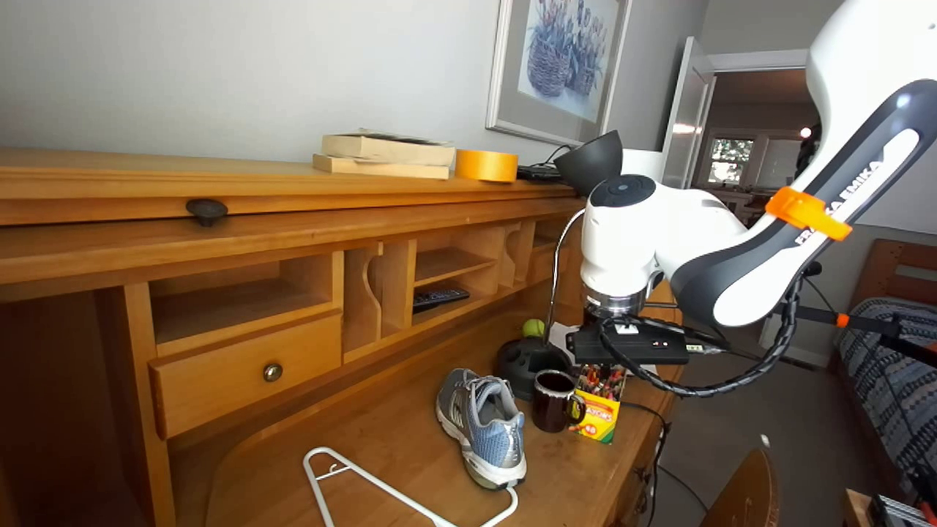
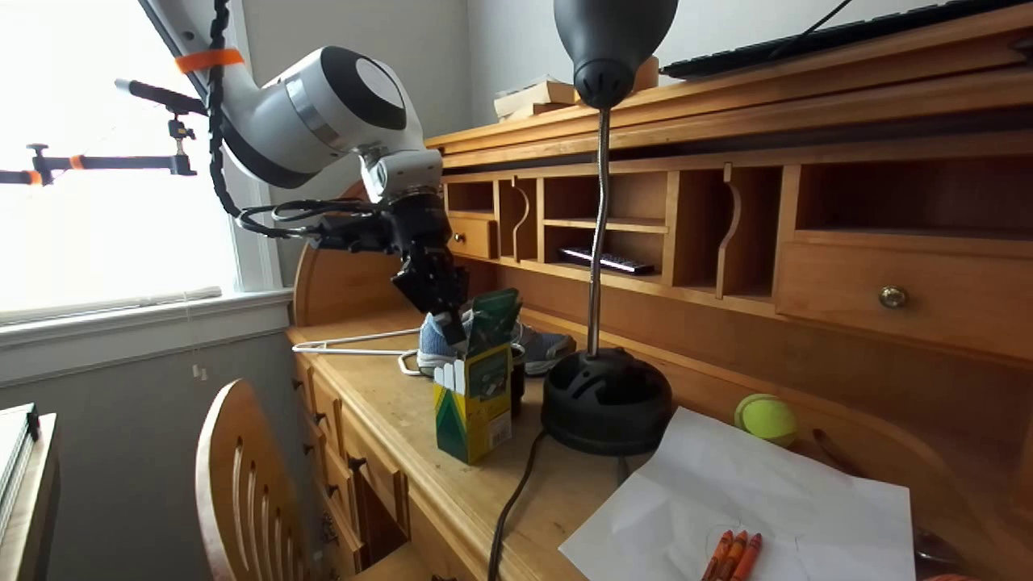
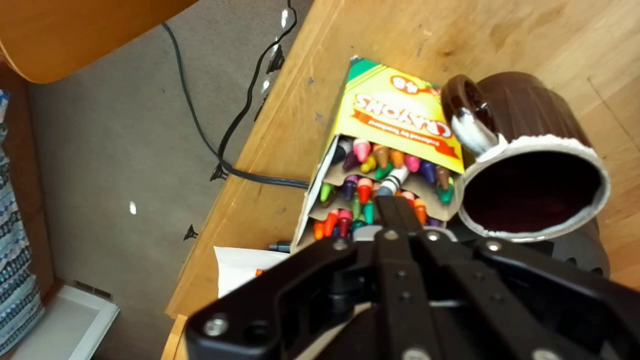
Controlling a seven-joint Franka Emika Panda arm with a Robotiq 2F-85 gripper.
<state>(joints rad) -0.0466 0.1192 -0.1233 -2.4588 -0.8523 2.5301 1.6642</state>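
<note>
As we move from left to right along the desk [image 2: 581,484], we first meet a white hanger [image 1: 389,489] lying flat, one end at the heel of a grey-blue sneaker [image 2: 433,349]; we cannot tell whether the shoe rests on it. Next come the robot's fingers [image 3: 386,214], pointing down and pressed together, with nothing seen between them. They hang at the mouth of a yellow-and-green crayon box [image 2: 474,411], a grey-tipped crayon [image 3: 392,180] just beyond their ends; whether they touch it, we cannot tell. The box stands upright on the desk with its lid folded up, so its stepped rows of crayons [image 3: 381,155] face upward, exposed. A brown mug [image 3: 532,115] stands upright close beside it, handle turned towards the box. Farther right, the broad base of a black lamp [image 2: 607,424] probably keeps its tall neck steady. Last, white paper [image 2: 702,476] lies mostly flat, giving three loose orange-red crayons [image 2: 733,557] a place to lie side by side, with a tennis ball [image 2: 767,418] at its far edge.
</note>
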